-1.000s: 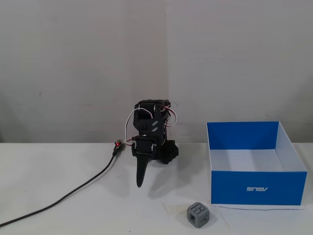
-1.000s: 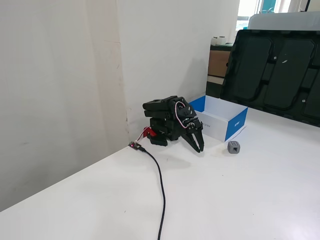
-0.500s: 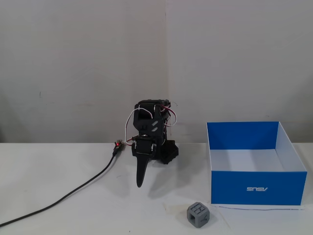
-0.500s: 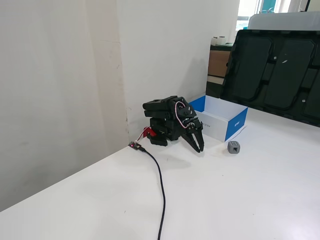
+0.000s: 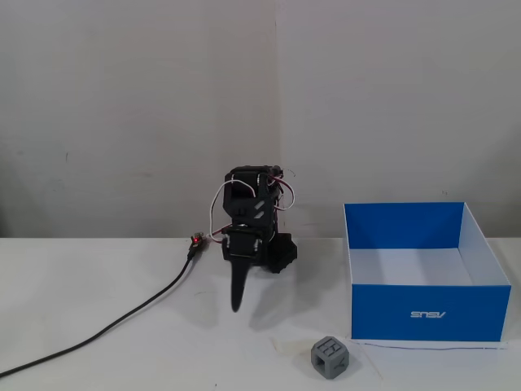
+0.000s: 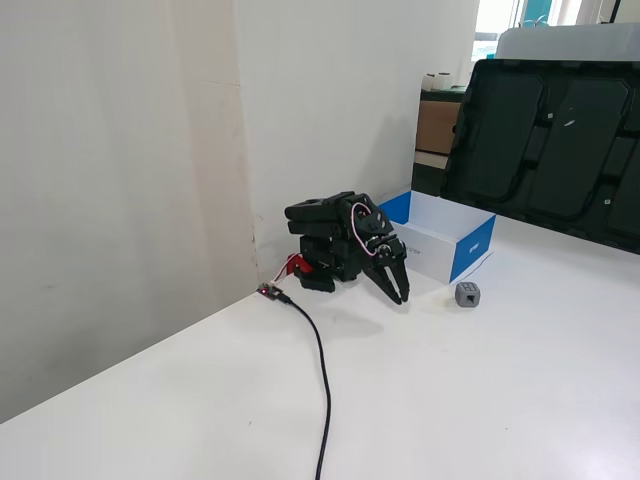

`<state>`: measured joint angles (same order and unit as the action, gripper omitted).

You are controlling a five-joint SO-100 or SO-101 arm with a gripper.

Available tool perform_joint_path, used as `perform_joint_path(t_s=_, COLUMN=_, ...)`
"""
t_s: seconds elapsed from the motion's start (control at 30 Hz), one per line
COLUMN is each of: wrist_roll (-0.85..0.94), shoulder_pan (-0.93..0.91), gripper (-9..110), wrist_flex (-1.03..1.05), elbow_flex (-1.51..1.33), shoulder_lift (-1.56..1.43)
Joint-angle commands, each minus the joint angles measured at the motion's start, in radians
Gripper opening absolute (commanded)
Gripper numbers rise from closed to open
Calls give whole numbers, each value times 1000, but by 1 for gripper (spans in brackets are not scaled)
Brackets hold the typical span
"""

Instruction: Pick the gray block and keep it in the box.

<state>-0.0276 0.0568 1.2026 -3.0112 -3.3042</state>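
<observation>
Gripper [image 5: 237,303]: jaws together, empty, folded low, well apart from the box [image 5: 427,314].
Gray block [image 5: 330,357]: just beside the box's front corner.
Approach: open wide, descend squarely over it.

arm [image 5: 254,213]: black plastic body | white and red wires looped outside | gripper [image 6: 397,291]: black, tapered fingers

— What is around the white table [image 6: 480,400]?

— A plain off-white wall [image 5: 138,106] stands behind it, with a vertical seam [image 5: 275,90]. In a fixed view, large black moulded trays [image 6: 545,140] lean at the far side, and daylight comes from a window [image 6: 495,15] above them.
</observation>
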Motion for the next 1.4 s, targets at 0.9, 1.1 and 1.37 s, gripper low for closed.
perform_joint_path(t_s=0.9, wrist_roll=-9, shoulder_pan=242, gripper=0, wrist_flex=-118, elbow_flex=477, shoulder_lift=453)
perform_joint_path(t_s=1.1, wrist_roll=2, shoulder_pan=270, gripper=0, wrist_flex=-172, elbow_flex=532, shoulder_lift=581)
perform_joint_path(t_s=1.37, wrist_roll=29, shoulder_pan=319, gripper=0, wrist_flex=-189, elbow_flex=698, shoulder_lift=890)
